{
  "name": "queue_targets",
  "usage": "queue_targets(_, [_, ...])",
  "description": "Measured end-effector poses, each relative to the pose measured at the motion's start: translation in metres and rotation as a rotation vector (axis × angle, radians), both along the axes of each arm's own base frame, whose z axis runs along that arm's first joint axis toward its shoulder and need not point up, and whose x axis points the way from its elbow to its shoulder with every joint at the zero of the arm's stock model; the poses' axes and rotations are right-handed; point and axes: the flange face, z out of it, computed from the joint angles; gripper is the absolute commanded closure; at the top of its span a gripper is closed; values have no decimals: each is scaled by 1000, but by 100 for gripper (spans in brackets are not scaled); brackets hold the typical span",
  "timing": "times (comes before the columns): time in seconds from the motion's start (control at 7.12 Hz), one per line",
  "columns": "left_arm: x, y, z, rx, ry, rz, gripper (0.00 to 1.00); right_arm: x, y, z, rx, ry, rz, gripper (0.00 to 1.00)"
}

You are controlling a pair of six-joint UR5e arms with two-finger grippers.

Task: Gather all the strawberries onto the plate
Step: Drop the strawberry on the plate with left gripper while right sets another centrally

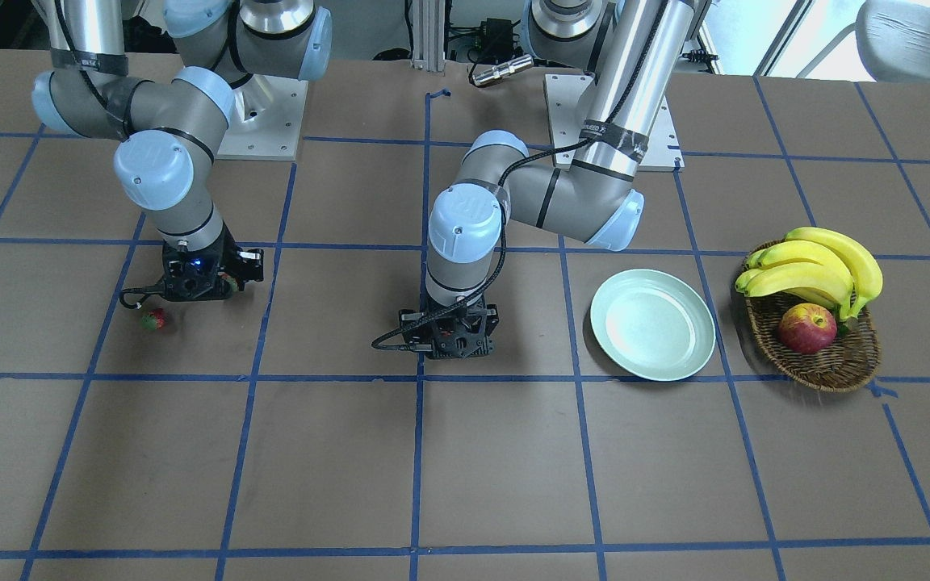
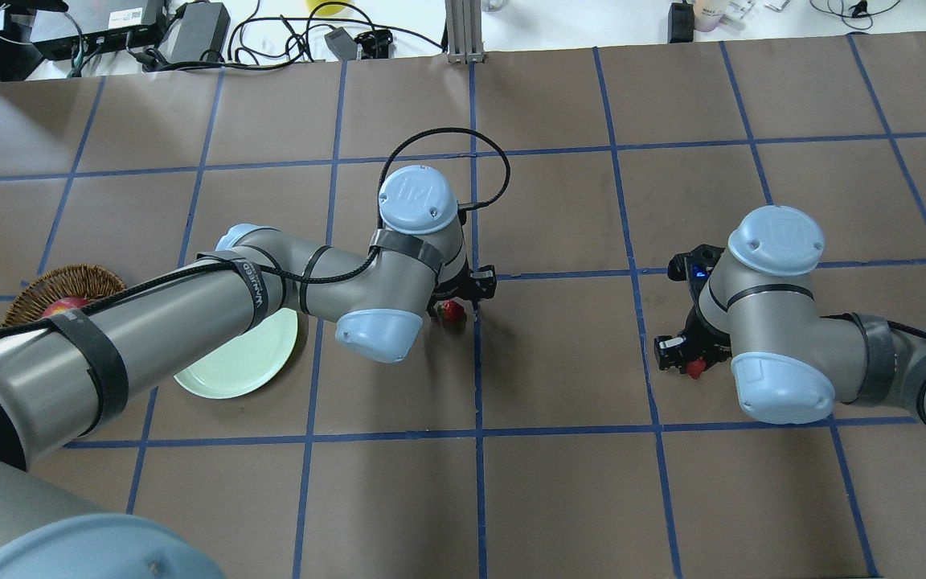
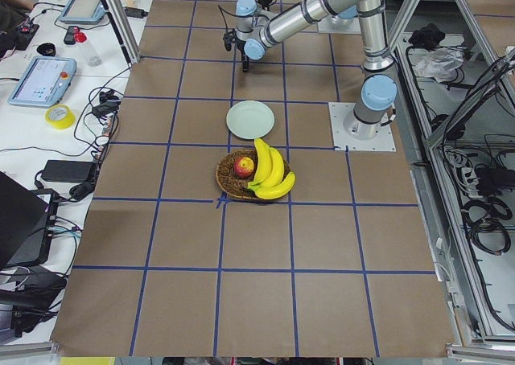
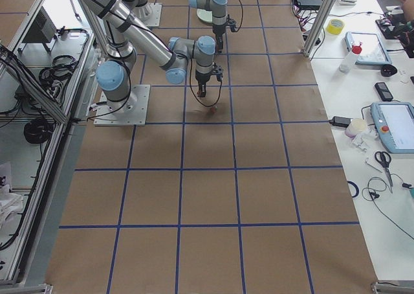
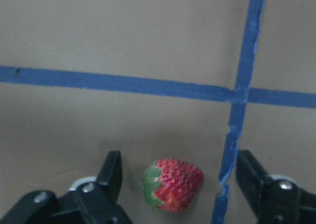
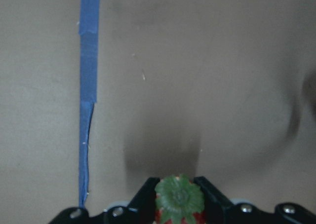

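Nearest the operators' edge of the table, the left gripper stands low by a tape crossing with its jaws spread wide. The first strawberry lies on the paper between the fingers, clear of both, its green cap turned toward one of them. Near it, toward the robot's left, sits the plate. Beyond the plate is a wicker basket with bananas and an apple. Well apart on the robot's right, a second strawberry rests on the table. Slightly farther back, the right gripper is pinched narrow on a third strawberry, cap facing the wrist camera, held above the surface.
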Motion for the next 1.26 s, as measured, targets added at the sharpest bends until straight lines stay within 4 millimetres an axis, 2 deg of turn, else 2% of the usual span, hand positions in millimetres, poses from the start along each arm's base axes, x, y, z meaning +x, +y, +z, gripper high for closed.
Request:
queue_targets(0.14, [0,1,0,5,0,-1,92,9,-10,9,-2,-21,-21,89])
queue_targets(0.28, [0,1,0,7,0,-1,100,26,-19,16,-1,-55,-56,89])
queue_targets(0.42, [0,1,3,2,2,-7,100,44,-23,16,2,-90,-108,89])
queue_targets(0.56, [2,-4,18,-21,5,-28,100,67,-23,15,8,-126,-175,89])
queue_targets(0.7, [15,-18,42,-37,1,-53,100,92,-22,15,12,-149,-246,89])
queue_targets(0.98, [77,-50,93,-33,-14,-105,100,147,-27,17,3,-208,-362,89])
queue_targets(1.26, [156,-70,120,-38,-26,-150,100,221,-45,11,-10,-223,-430,87])
